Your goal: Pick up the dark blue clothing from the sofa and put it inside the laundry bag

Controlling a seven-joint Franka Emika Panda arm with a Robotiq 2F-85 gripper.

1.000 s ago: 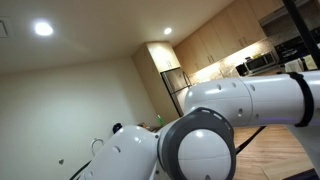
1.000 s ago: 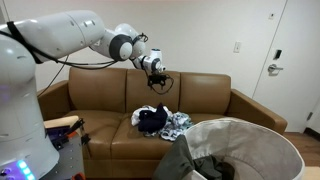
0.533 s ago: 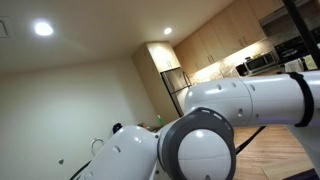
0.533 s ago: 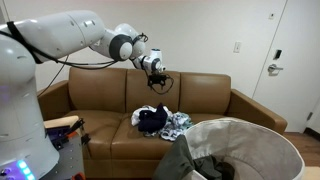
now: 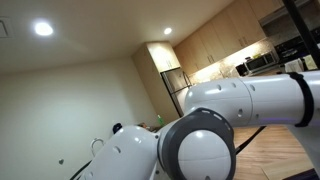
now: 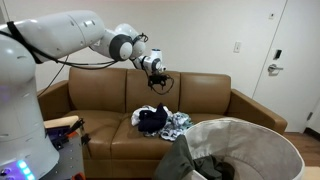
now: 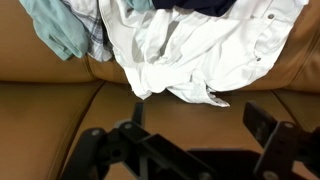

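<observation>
Hovering above the dark blue clothing (image 6: pixel 150 120)
The gripper (image 6: pixel 160 84) gapes wide, empty; best pinch navy folds ahead, missing the white garment (image 7: pixel 200 55).

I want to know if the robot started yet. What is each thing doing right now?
gripper: open, empty, hovering above the sofa.
dark blue clothing: crumpled on the sofa seat, not grasped.
white garment: crumpled in the same pile.
laundry bag: top open, something dark inside.
door: shut.
</observation>
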